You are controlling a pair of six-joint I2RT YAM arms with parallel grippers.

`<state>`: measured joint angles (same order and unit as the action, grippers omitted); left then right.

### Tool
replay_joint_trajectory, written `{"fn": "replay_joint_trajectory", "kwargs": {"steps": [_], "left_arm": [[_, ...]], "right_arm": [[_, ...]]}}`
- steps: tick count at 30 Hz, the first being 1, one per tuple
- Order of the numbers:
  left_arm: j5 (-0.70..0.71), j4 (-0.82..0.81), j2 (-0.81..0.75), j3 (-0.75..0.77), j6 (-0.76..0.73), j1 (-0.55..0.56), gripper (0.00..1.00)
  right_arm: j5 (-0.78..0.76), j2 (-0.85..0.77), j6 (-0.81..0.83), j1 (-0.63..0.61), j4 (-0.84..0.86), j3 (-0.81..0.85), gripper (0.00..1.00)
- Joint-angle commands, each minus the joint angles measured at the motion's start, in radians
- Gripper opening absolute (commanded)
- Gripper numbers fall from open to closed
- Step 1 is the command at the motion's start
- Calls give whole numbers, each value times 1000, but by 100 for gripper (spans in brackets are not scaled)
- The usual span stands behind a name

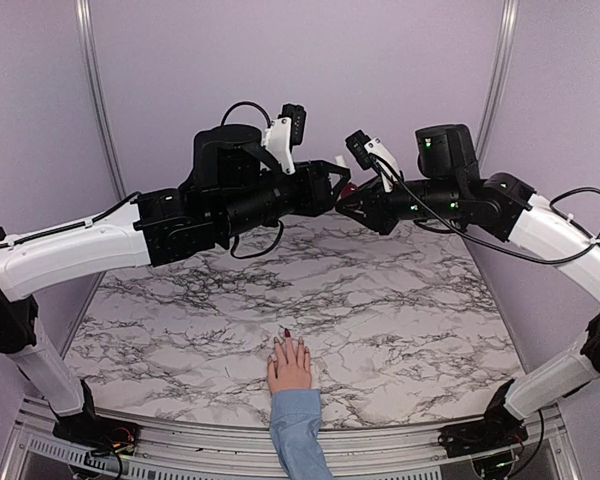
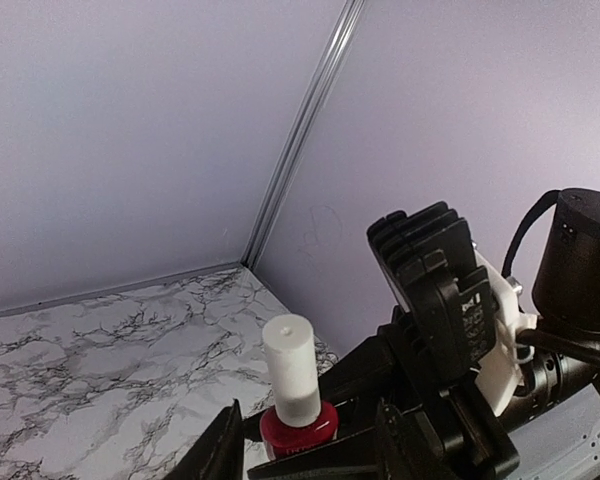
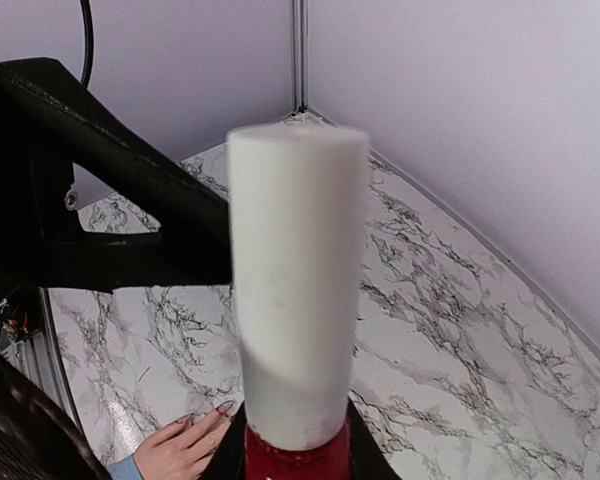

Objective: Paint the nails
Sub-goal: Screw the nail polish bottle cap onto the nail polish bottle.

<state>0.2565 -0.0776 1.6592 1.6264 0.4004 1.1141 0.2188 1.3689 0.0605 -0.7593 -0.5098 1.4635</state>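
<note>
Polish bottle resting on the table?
No, the polish bottle is gripped in mid-air by the right end effector, high above the table.

A: Where's the hand (image 1: pixel 290 365)?
B: Flat on the table (image 1: pixel 180 300), at its near edge, about midway between the 2 arm bases, the nails (image 1: pixel 287 333) toward the far wall.
A: And the bottle (image 1: pixel 348 190)?
B: High above the table's far part, well apart from the hand, between the left gripper (image 1: pixel 338 186) and the right gripper (image 1: pixel 358 205), which meet tip to tip. The cap (image 2: pixel 290 365) sits on it.

Red polish bottle (image 2: pixel 298 428), white cap (image 2: pixel 288 368), marbled table (image 1: pixel 400 300), lilac walls (image 1: pixel 310 70)
</note>
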Motion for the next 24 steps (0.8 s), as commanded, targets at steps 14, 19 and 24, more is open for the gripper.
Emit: {"fn": "replay_joint_trajectory", "kwargs": {"steps": [14,19,24], "left_arm": [[10,74,77,140,19,3,34],[11,76,82,145,34,0,26],[-3,105,81,140,58,-6,11]], "right_arm": [[48,-10,30,-10,9,40,0],[52,-11,35,-9,9,44,0],[59,-18,46,-10,11,47,0]]}}
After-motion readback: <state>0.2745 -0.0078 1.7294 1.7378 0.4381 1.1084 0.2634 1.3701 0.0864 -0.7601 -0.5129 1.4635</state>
